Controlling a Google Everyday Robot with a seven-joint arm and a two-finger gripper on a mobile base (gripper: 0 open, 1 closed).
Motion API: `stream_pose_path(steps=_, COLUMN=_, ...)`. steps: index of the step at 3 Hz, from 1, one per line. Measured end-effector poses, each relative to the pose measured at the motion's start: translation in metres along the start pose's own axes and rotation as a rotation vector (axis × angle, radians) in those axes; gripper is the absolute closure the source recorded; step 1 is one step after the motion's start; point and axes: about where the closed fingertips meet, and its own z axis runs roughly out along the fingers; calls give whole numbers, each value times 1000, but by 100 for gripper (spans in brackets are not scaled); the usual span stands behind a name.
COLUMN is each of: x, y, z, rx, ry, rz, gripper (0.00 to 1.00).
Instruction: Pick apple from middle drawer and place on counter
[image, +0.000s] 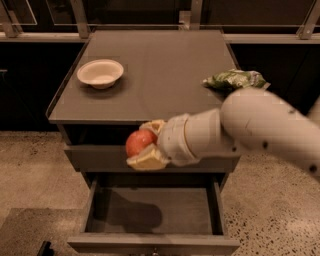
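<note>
The red-orange apple (138, 142) is held between the pale fingers of my gripper (144, 144), which is shut on it. The gripper and apple hang in the air in front of the closed top drawer panel, above the open middle drawer (155, 212) and just below the front edge of the counter (155, 70). The drawer floor is bare, with the shadow of the apple and gripper on it. My white arm reaches in from the right.
A white bowl (100, 73) stands on the counter's left side. A green-and-white snack bag (234, 79) lies at the counter's right edge, partly behind my arm. A speckled floor surrounds the cabinet. A railing runs behind the counter.
</note>
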Motion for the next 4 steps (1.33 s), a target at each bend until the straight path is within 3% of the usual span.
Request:
stream_pose_path(steps=1, x=-48, y=-25, z=-25, rx=-51, ry=11, rz=-78, gripper=100)
stream_pose_path(steps=2, x=-79, y=-52, z=-44, rx=-38, ry=-51, rz=-103, gripper=100)
stream_pose_path(steps=3, x=-104, y=-96, z=-48, rx=28, ry=-149, rz=-111, gripper=100)
stream_pose_path(steps=4, x=-108, y=-134, z=-34, rx=56, ry=-221, rz=-90, gripper=100)
